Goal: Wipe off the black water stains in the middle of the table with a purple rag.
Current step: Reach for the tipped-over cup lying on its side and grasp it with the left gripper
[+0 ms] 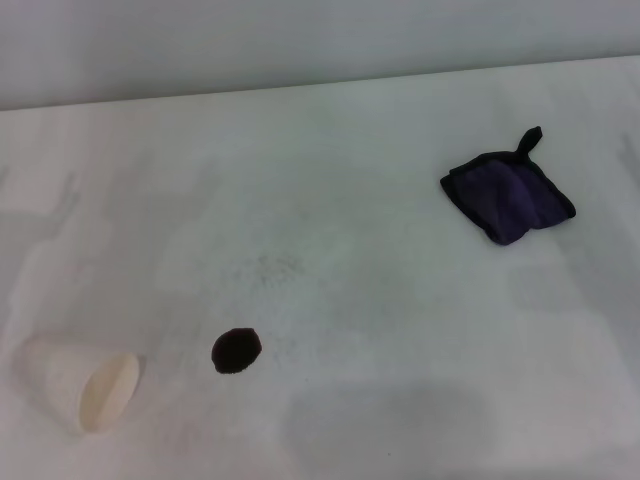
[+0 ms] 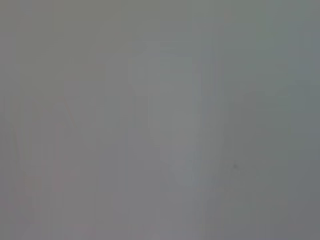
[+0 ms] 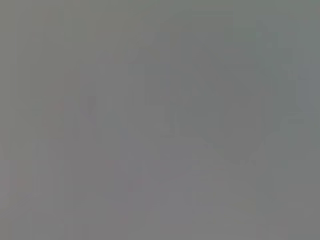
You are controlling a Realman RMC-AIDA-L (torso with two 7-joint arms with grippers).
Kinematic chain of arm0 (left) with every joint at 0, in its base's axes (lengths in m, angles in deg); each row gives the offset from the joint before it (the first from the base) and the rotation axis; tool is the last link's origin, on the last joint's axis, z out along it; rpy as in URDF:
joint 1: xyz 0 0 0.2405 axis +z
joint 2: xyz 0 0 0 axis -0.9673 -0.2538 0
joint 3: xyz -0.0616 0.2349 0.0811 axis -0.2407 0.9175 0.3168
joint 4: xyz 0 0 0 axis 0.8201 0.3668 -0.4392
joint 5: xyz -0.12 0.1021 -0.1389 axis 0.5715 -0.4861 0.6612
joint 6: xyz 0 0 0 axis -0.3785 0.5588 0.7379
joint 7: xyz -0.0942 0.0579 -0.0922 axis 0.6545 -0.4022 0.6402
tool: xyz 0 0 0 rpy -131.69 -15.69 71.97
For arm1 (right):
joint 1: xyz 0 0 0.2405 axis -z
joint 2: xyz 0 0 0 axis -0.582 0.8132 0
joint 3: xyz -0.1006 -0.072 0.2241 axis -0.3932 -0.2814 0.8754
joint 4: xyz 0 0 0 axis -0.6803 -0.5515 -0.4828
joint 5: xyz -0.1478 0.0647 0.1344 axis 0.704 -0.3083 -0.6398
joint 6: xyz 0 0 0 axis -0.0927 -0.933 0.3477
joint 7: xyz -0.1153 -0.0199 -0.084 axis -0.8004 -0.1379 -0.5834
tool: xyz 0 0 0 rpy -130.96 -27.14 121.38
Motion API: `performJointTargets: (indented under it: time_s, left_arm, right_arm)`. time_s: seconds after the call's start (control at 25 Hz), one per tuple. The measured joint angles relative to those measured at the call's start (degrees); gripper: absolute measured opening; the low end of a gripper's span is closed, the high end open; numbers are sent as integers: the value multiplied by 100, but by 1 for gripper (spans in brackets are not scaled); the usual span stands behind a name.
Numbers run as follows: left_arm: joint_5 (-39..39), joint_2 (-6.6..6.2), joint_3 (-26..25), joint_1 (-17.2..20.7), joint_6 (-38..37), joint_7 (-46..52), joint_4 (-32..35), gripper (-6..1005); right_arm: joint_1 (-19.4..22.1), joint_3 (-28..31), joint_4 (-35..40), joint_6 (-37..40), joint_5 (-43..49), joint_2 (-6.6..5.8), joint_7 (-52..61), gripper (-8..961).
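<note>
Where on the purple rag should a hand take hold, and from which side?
Probably from straight above, pinching the raised fold along the middle of the purple rag. It lies flat on the table with nothing beside it, so its edges offer little to get under. The short black loop at its far corner is a thinner alternative.

A broad white matte counter [image 1: 400,330] fills nearly the whole head view, its surface marked by faint grey scuffs and soft shadows. Along the far edge runs a plain pale grey wall [image 1: 300,40] (no windows or fittings show). The light is even and diffuse. Both wrist views show only featureless grey.
</note>
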Motion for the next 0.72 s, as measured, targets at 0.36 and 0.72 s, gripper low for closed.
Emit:
performJointTargets:
  time_s: [0.36, 0.72]
  left_arm:
    - [-49, -51, 240, 75, 287, 586, 59, 892]
    - [-888, -488, 1398, 424, -354, 2336, 1308, 892]
  right_arm:
    - [20, 0, 4, 7, 0, 0, -2, 873]
    - [39, 49, -12, 176, -39, 0, -109, 872]
